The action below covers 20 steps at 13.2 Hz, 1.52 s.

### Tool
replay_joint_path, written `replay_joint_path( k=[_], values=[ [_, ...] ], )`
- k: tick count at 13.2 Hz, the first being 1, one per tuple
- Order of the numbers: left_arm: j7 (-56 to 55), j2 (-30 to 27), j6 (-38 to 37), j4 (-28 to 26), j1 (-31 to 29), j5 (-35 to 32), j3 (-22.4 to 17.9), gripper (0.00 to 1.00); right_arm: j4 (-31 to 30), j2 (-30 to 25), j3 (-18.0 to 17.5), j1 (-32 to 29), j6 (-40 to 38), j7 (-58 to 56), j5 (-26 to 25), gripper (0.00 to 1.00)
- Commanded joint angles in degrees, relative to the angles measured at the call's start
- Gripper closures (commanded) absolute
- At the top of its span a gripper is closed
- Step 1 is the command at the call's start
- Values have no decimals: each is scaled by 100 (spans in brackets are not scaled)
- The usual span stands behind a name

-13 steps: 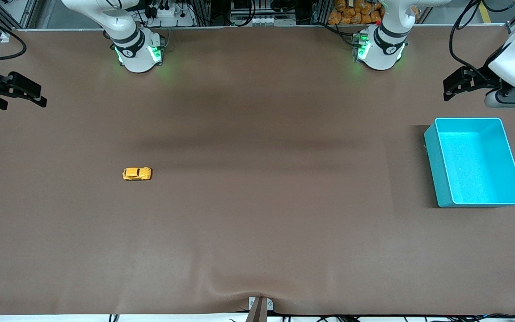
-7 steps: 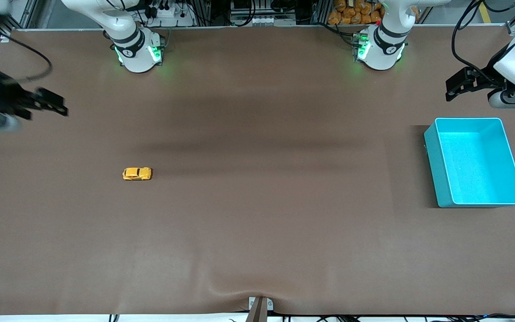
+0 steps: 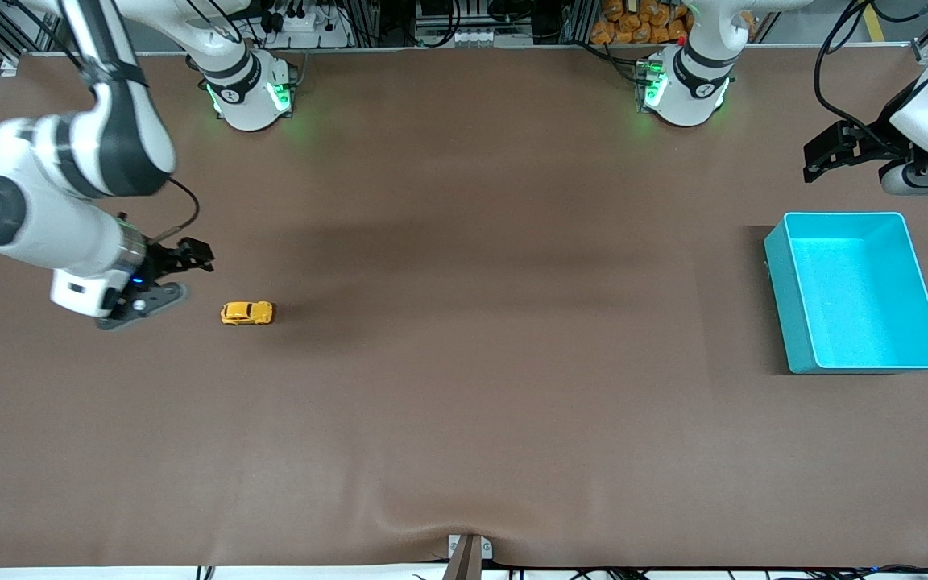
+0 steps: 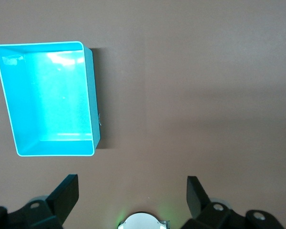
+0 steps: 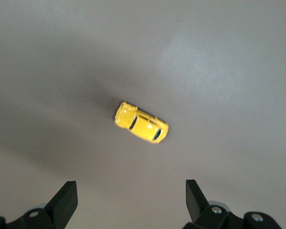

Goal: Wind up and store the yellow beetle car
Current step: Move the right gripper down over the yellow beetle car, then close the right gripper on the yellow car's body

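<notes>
The yellow beetle car (image 3: 247, 312) (image 5: 141, 122) stands on its wheels on the brown table, toward the right arm's end. My right gripper (image 3: 190, 256) (image 5: 131, 196) hangs above the table beside the car, clear of it, fingers wide open and empty. My left gripper (image 3: 818, 151) (image 4: 132, 195) waits open and empty above the table at the left arm's end, beside the turquoise bin (image 3: 789, 278) (image 4: 90, 95), which holds nothing.
Both arm bases (image 3: 248, 90) (image 3: 685, 89) stand along the table edge farthest from the front camera. A small metal bracket (image 3: 466, 552) sits at the table's nearest edge. The brown cover (image 3: 464, 403) wrinkles a little there.
My right arm has swung in from the table's end and come down beside the car. The left arm has barely moved. The car has stayed in place.
</notes>
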<state>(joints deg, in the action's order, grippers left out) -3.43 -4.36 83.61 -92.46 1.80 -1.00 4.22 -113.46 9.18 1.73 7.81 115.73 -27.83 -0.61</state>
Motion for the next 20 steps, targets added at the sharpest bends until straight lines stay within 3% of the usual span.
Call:
replay_joint_path(
  k=[1, 8, 13, 15, 20],
  values=[
    [-70, 5, -20, 9, -22, 74, 9, 0, -868, -66, 2, 71, 1115, -1369, -211, 0],
    [-61, 111, -11, 44, -31, 39, 0, 0, -1204, 786, 2, 80, 2663, -4228, -229, 2],
    [-43, 137, -3, 88, -31, 30, 0, 0, -1283, 1147, 2, 63, 2982, -4793, -229, 9],
    [-35, 234, -3, 88, -22, 21, 0, 0, -1283, 1209, 2, 54, 2991, -4924, -229, 21],
    [-34, 243, 6, 141, -5, 21, 0, 0, -1283, 1253, 2, 54, 3035, -4977, -229, 35]
  ],
)
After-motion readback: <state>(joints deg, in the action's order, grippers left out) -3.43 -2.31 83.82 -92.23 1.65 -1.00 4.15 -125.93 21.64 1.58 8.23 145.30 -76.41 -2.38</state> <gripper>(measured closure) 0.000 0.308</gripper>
